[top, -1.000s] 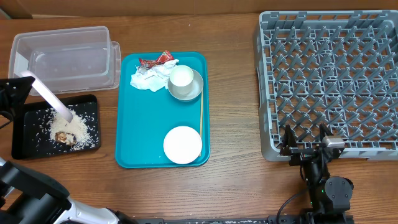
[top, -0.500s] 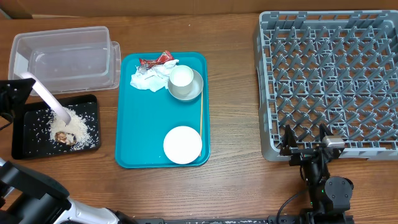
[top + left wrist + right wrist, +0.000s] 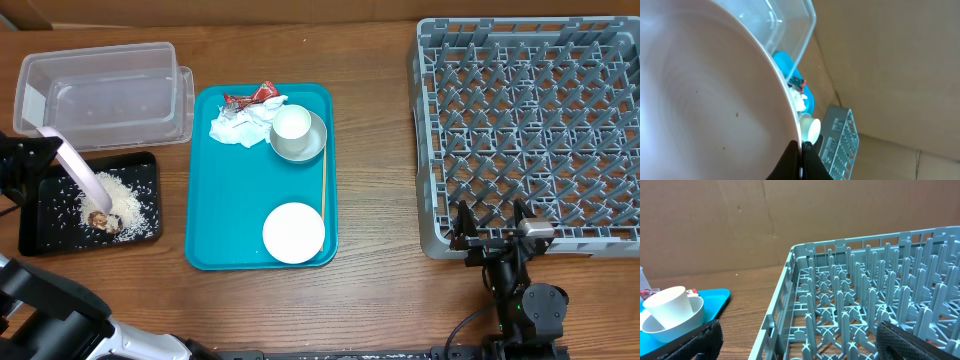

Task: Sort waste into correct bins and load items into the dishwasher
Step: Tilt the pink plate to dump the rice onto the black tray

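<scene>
My left gripper [image 3: 32,152] is shut on the rim of a pale pink plate [image 3: 80,172], held steeply tilted over a black bin [image 3: 40,228] that holds spilled rice [image 3: 128,198] and a brown food scrap [image 3: 100,220]. The plate [image 3: 705,100] fills the left wrist view, with the jaws [image 3: 801,150] pinched on its edge. My right gripper [image 3: 490,228] is open and empty at the front edge of the grey-blue dishwasher rack [image 3: 530,130]. The rack [image 3: 865,295] also shows in the right wrist view, between the open fingers [image 3: 810,342].
A teal tray [image 3: 225,200] holds a white cup [image 3: 291,124] in a grey bowl [image 3: 312,148], a crumpled napkin [image 3: 235,126], a red wrapper [image 3: 250,97], a chopstick [image 3: 323,190] and a white round plate [image 3: 294,232]. A clear plastic container [image 3: 105,95] stands behind the black bin.
The tilted plate has shifted slightly, its lower edge moving down and left across the rice toward the food scrap. The right arm has not moved.
</scene>
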`<state>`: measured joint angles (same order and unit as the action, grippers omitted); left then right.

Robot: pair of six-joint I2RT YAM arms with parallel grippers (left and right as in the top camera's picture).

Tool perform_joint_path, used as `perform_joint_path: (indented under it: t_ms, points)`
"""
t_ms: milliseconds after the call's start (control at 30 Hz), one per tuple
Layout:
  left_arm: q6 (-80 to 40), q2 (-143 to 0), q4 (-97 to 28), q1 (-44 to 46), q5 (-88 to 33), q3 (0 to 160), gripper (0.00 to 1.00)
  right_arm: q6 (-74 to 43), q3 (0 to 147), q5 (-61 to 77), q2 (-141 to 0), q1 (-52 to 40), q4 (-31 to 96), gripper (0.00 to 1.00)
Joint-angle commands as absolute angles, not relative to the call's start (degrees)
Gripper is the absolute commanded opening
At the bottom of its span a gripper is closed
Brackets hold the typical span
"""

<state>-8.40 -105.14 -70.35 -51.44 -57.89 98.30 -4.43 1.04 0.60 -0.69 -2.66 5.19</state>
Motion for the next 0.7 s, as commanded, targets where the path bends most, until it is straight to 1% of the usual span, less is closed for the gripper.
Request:
perform_joint_path:
  t_ms: [0,67,100,133,167,200,267,300,333,367,500,667]
  points:
    - [-2.5,-105.3,-70.7,-51.6,-64.4,99.5,0.04,-4.1,0.5,0.1,-0.2,-2.6,4.8,1.00]
    - [4.2,-105.2,-71.6,-51.6,-71.2,99.5,0.04,-4.1,0.5,0.1,-0.2,-2.6,4.8,1.00]
    - [7.7,-105.2,-71.5,-51.6,-71.1,99.5,0.04,-4.1,0.5,0.1,-0.2,-2.6,4.8,1.00]
    - [6.9,-105.2,-71.1,-51.6,-68.2,99.5,0.04,-4.1,0.5,0.1,-0.2,-2.6,4.8,1.00]
    - [3.7,-105.2,-71.4,-51.6,-65.1,99.5,0.04,-4.1,0.5,0.1,-0.2,-2.6,4.8,1.00]
    - [1.8,-105.2,-72.4,-51.6,-64.4,99.5,0.04,-4.1,0.5,0.1,-0.2,-2.6,4.8,1.00]
    - [7.1,-105.2,-73.1,-51.6,-66.2,99.5,0.04,-4.1,0.5,0.1,-0.2,-2.6,4.8,1.00]
    - [6.5,-105.2,-73.1,-51.6,-65.6,99.5,0.04,-4.1,0.5,0.1,-0.2,-2.6,4.8,1.00]
    - [1.5,-105.3,-73.7,-51.6,-63.7,99.5,0.04,-4.1,0.5,0.1,-0.2,-2.6,4.8,1.00]
    - [-0.1,-105.2,-74.0,-51.6,-63.5,99.5,0.04,-4.1,0.5,0.1,-0.2,-2.6,4.8,1.00]
    - [-0.5,-105.1,-74.7,-51.6,-62.4,99.5,0.04,-4.1,0.5,0.1,-0.2,-2.6,4.8,1.00]
    - [2.5,-102.4,-79.0,-50.1,-66.5,99.5,0.04,-4.1,0.5,0.1,-0.2,-2.6,4.8,1.00]
